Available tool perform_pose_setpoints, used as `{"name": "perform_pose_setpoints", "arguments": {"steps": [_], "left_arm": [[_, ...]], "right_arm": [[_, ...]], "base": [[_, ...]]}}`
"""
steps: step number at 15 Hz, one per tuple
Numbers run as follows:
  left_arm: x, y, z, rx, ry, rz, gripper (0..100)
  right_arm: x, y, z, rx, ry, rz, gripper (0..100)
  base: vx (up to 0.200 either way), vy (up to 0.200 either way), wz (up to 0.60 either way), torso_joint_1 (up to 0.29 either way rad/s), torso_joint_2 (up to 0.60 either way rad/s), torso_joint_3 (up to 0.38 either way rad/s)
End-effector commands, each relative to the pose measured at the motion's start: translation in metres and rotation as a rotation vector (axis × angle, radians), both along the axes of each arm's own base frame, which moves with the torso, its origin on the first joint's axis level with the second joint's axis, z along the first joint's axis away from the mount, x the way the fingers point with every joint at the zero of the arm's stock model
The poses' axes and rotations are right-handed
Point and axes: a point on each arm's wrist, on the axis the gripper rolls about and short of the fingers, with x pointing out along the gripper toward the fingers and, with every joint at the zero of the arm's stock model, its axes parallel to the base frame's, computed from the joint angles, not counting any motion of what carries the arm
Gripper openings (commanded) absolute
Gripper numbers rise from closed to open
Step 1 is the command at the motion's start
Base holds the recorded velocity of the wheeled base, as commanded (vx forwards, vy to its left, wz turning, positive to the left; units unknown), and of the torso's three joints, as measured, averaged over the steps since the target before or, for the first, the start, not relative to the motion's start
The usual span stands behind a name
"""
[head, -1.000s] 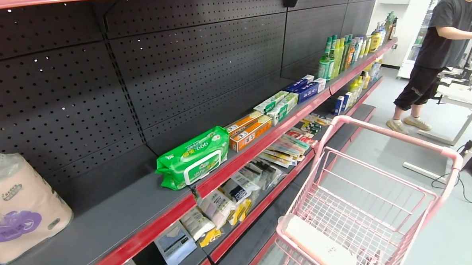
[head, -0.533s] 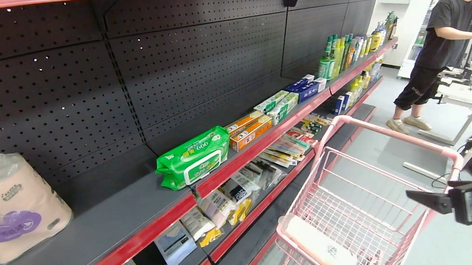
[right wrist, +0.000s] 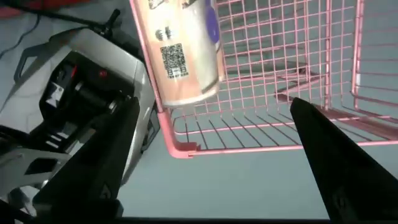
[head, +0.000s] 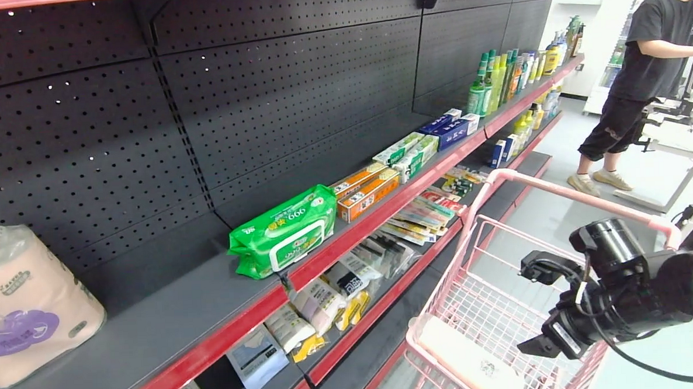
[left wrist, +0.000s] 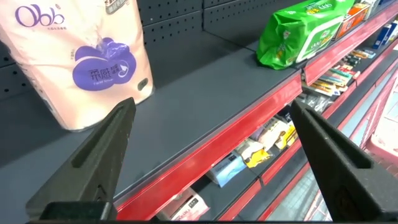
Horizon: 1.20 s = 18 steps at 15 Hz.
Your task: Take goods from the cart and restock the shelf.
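Note:
A pink wire cart [head: 557,191] stands in front of the shelf, and a pale pack of toilet rolls [head: 471,361] lies in its near end. My right gripper [head: 535,306] hangs open over the cart, a little to the right of that pack. In the right wrist view the same pack [right wrist: 180,50] lies on the cart's wire [right wrist: 298,74] ahead of the open right gripper [right wrist: 214,102]. My left gripper [left wrist: 212,104] is open and empty over the grey shelf board [left wrist: 205,93]. To one side of it stands a pink toilet roll pack [left wrist: 87,62], to the other a green wipes pack [left wrist: 305,34].
The shelf board [head: 153,320] has free room between the toilet roll pack [head: 24,308] and the wipes [head: 284,232]. Orange boxes [head: 367,193], more boxes and green bottles [head: 493,83] follow to the right. The lower shelf [head: 350,276] holds several packets.
My right arm has come into the head view from the right and now reaches over the cart, gripper open. The things on the shelf have not moved.

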Motion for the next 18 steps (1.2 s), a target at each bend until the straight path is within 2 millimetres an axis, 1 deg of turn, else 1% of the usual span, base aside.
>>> {"name": "perform_pose_setpoints", "arguments": {"steps": [1, 3, 5, 7, 9, 12, 15, 18], "left_arm": [[0.000, 0.000, 0.000, 0.000, 0.001, 0.001, 100], [0.000, 0.000, 0.000, 0.000, 0.001, 0.001, 100], [0.000, 0.000, 0.000, 0.000, 0.001, 0.001, 100], [0.000, 0.000, 0.000, 0.000, 0.001, 0.001, 100], [0.000, 0.000, 0.000, 0.000, 0.001, 0.001, 100], [0.000, 0.000, 0.000, 0.000, 0.001, 0.001, 100], [0.000, 0.000, 0.000, 0.000, 0.001, 0.001, 100], [0.000, 0.000, 0.000, 0.000, 0.001, 0.001, 100]], "right_arm": [[0.009, 0.013, -0.020, -0.018, 0.066, 0.045, 100], [0.014, 0.023, -0.023, -0.035, 0.063, 0.069, 100], [0.013, 0.032, -0.025, -0.036, 0.069, 0.100, 100], [0.014, 0.037, -0.026, -0.036, 0.073, 0.114, 100], [0.018, 0.044, -0.023, -0.032, 0.050, 0.133, 100], [0.025, 0.060, -0.025, -0.032, 0.040, 0.180, 100], [0.034, 0.065, -0.026, -0.034, 0.025, 0.189, 100], [0.037, 0.066, -0.023, -0.031, 0.008, 0.193, 100]], "base": [[0.000, 0.000, 0.00, 0.000, 0.00, 0.000], [0.000, 0.000, 0.00, -0.038, 0.05, 0.045], [0.000, 0.000, 0.00, -0.149, 0.32, 0.168], [0.000, 0.000, 0.00, -0.156, 0.34, 0.183], [0.000, 0.000, 0.00, -0.151, 0.33, 0.178], [0.000, 0.000, 0.00, -0.147, 0.33, 0.176], [0.000, 0.000, 0.00, -0.159, 0.35, 0.196], [0.000, 0.000, 0.00, -0.155, 0.35, 0.198]]}}
